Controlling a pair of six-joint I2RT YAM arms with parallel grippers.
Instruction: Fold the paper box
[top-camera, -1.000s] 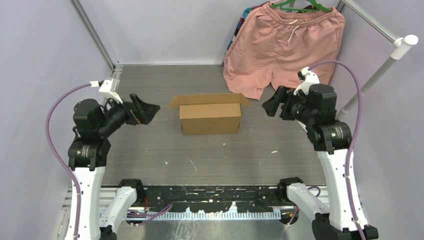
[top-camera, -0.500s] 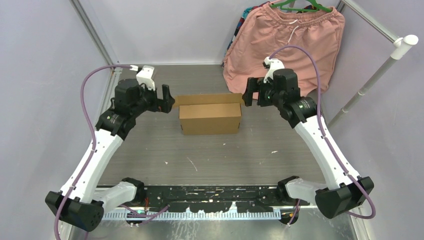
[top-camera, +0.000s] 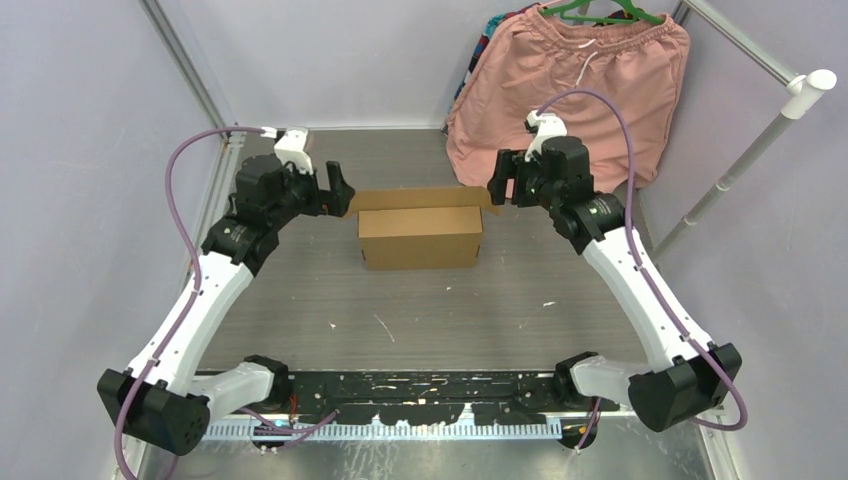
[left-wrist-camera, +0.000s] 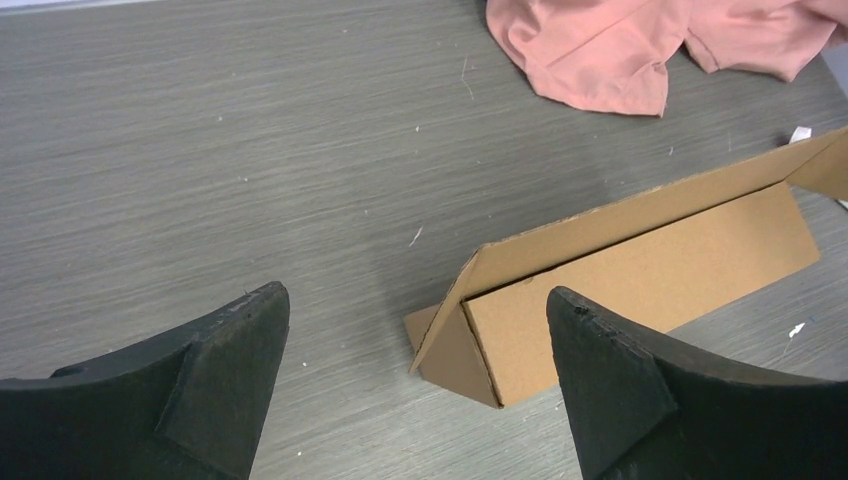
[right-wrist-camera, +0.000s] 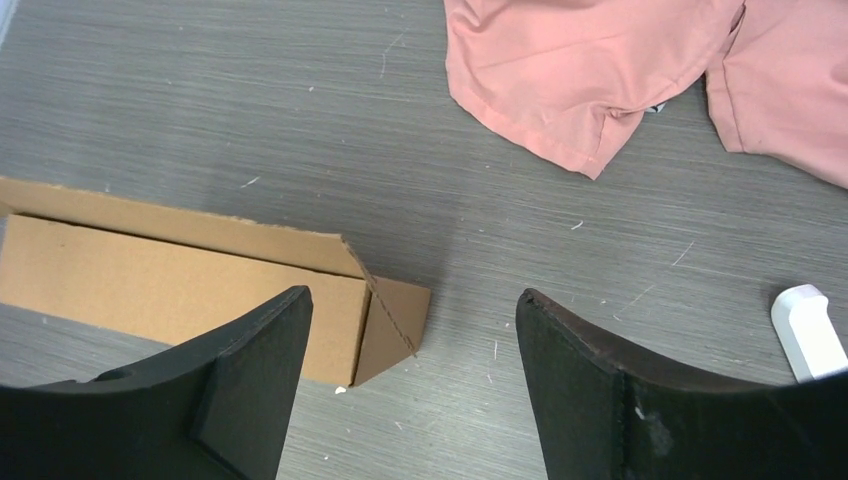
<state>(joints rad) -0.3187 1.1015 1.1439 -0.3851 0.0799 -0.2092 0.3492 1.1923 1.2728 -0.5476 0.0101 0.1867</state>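
Showing only outer panels, the paper box (top-camera: 420, 235) hides its interior.

Pale lilac walls (top-camera: 90, 100), grey woodgrain tabletop (top-camera: 300, 290)

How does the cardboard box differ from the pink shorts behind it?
The paper box is brown, stiff and straight-edged; the pink shorts are soft, wrinkled cloth. The paper box stands mid-table on its own; the pink shorts hang at the far right corner, legs draping down. Both touch the grey table.
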